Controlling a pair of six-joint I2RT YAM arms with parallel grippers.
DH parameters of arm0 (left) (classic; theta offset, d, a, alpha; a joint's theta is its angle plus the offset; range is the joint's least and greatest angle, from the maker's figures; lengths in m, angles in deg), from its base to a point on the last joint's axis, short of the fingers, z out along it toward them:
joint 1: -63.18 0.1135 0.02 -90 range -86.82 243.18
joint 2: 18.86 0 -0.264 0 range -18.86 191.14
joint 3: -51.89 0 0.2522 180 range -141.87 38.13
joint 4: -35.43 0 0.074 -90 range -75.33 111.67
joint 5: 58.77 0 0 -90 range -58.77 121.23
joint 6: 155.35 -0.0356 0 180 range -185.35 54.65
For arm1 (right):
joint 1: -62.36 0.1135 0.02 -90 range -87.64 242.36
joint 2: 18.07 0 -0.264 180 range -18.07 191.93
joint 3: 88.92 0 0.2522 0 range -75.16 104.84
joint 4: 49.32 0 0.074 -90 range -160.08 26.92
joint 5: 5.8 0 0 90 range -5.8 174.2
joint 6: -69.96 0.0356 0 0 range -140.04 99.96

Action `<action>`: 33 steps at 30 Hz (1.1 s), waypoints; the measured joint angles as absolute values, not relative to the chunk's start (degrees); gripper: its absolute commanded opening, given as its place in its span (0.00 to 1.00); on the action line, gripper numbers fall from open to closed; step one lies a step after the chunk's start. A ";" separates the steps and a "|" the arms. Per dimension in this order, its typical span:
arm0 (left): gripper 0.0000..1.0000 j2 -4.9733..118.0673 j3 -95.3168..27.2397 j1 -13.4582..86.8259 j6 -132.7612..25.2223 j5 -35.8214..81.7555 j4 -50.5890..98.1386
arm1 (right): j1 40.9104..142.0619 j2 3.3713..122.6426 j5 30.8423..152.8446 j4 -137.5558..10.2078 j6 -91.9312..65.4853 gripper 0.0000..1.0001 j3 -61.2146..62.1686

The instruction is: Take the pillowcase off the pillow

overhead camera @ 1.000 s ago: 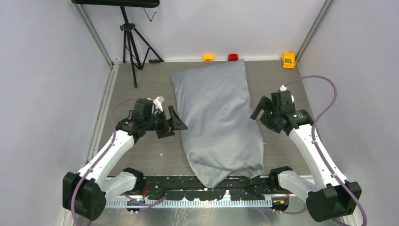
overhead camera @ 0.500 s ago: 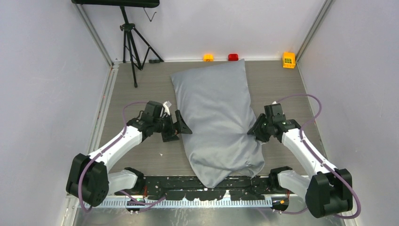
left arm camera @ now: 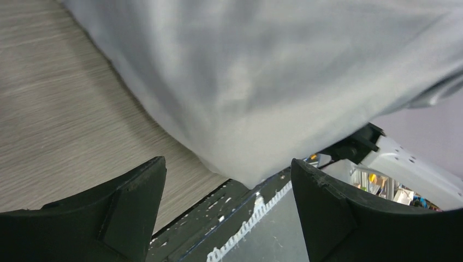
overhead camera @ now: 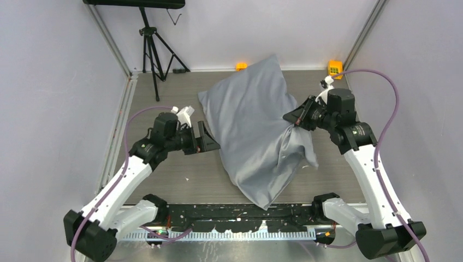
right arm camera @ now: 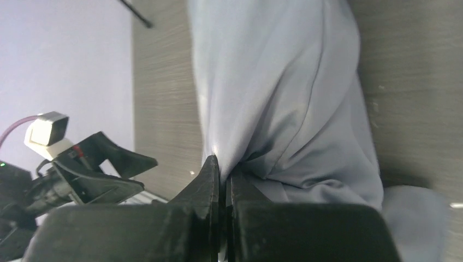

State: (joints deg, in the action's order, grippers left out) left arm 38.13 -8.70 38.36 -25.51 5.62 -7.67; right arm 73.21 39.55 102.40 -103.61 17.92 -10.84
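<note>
The grey-blue pillowcase (overhead camera: 254, 131) covers the whole pillow, which stays hidden inside it. My right gripper (overhead camera: 292, 118) is shut on a pinched fold of the pillowcase (right arm camera: 284, 98) at its right edge and holds that side raised off the table. The cloth hangs in folds below the grip, and its loose end droops toward the table's near edge. My left gripper (overhead camera: 203, 137) hovers open just left of the pillowcase (left arm camera: 262, 76), with nothing between its fingers (left arm camera: 131, 202).
A black tripod (overhead camera: 153, 49) stands at the back left. Small orange (overhead camera: 241, 66) and yellow (overhead camera: 334, 69) blocks lie along the back wall. The black base rail (overhead camera: 235, 215) runs along the near edge of the grey wood-grain table (overhead camera: 174, 180).
My right gripper came down onto the pillowcase's right edge, shut on it and rose toward the back, lifting that side. The left gripper dipped toward the pillow, then drew back.
</note>
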 measured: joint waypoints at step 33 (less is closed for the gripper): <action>0.08 48.41 -8.89 6.52 -41.99 30.50 5.05 | 85.78 50.59 99.08 -99.85 20.37 0.09 -4.31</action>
